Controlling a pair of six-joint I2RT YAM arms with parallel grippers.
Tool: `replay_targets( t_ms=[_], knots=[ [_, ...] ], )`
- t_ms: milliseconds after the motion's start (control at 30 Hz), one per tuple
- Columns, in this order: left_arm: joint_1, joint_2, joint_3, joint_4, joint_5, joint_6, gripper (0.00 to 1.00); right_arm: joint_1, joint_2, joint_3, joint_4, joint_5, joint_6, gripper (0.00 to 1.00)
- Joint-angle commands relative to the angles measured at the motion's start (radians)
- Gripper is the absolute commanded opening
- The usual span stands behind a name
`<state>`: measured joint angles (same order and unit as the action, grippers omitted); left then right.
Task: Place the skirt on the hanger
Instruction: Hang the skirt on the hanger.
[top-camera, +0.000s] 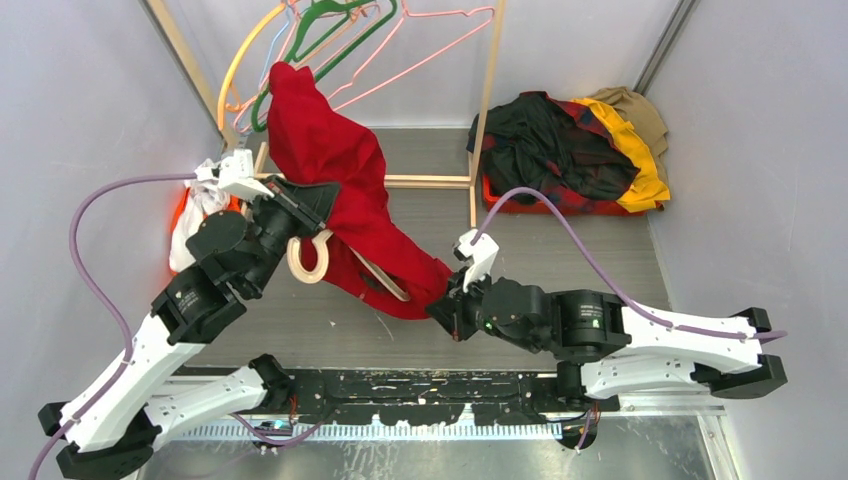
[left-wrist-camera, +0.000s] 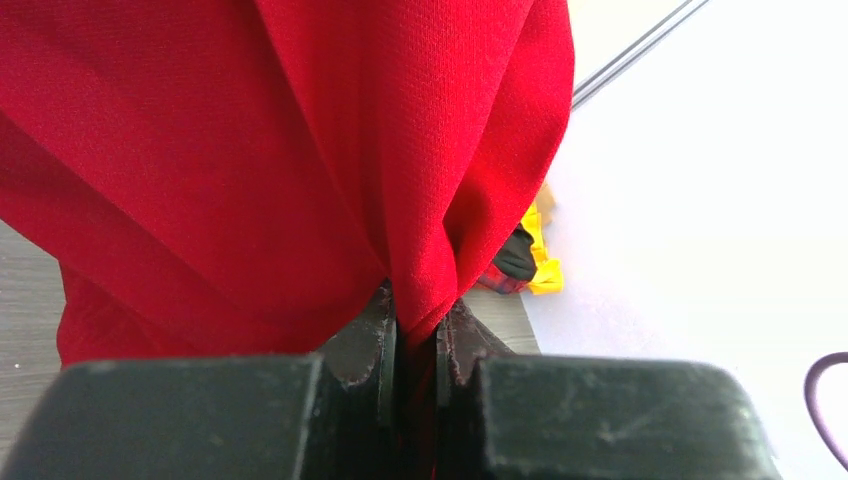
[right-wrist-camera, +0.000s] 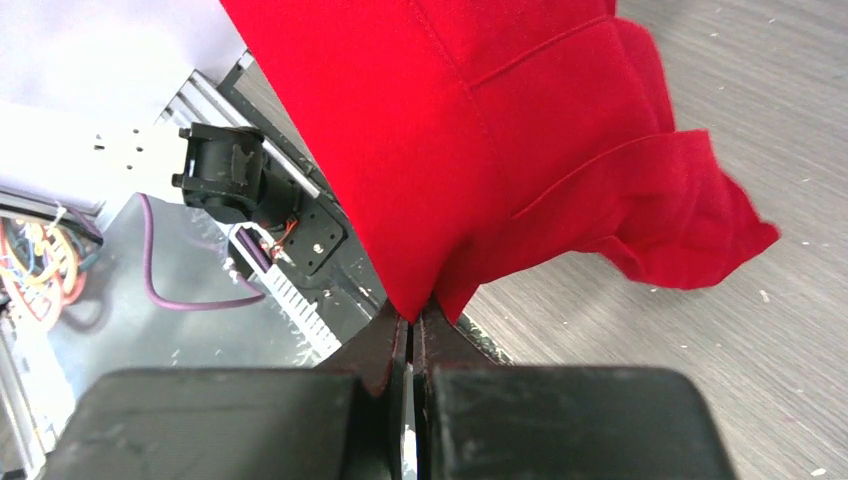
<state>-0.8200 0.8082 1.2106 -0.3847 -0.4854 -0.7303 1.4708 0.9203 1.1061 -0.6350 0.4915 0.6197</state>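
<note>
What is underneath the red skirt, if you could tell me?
The cream hanger: its hook and one arm show at the skirt; the rest of it is covered by fabric.

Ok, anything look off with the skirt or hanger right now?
Yes: the hanger lies askew, half buried under the skirt, hook sticking out, and neither gripper seems to hold it. The left gripper and right gripper both pinch only fabric.

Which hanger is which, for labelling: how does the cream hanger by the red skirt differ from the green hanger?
The cream hanger is thick; the green wire hanger is thin. The cream hanger lies low against the bright-red fabric skirt; the green wire hanger hangs high at the wooden rack.
</note>
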Motion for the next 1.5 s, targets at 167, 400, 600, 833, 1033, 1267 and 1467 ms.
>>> replay_targets(
  t_ms=[167,400,600,833,1033,1267,1467],
  knots=[
    [0.006,-0.062,-0.11,0.381,-0.068,0.009,0.0,-0.028,0.111,0.075,0.163,-0.251,0.019,0.01],
    [0.007,-0.044,-0.183,0.502,-0.155,0.08,0.0,-0.029,0.19,0.231,0.152,-0.366,-0.02,0.01],
    [0.007,-0.036,-0.215,0.53,-0.221,0.113,0.0,-0.033,0.239,0.393,0.076,-0.406,-0.053,0.01],
    [0.006,-0.045,-0.243,0.534,-0.256,0.131,0.0,-0.046,0.223,0.482,0.036,-0.4,-0.056,0.01],
    [0.006,-0.052,-0.226,0.431,-0.274,0.121,0.0,-0.057,0.257,0.63,-0.046,-0.365,-0.107,0.01],
    [0.007,-0.04,-0.09,0.094,-0.301,0.037,0.0,-0.096,0.27,0.71,-0.212,-0.154,-0.181,0.01],
    [0.006,-0.012,-0.071,-0.092,-0.359,-0.081,0.0,-0.122,0.336,0.703,-0.287,-0.106,-0.193,0.01]
  ],
)
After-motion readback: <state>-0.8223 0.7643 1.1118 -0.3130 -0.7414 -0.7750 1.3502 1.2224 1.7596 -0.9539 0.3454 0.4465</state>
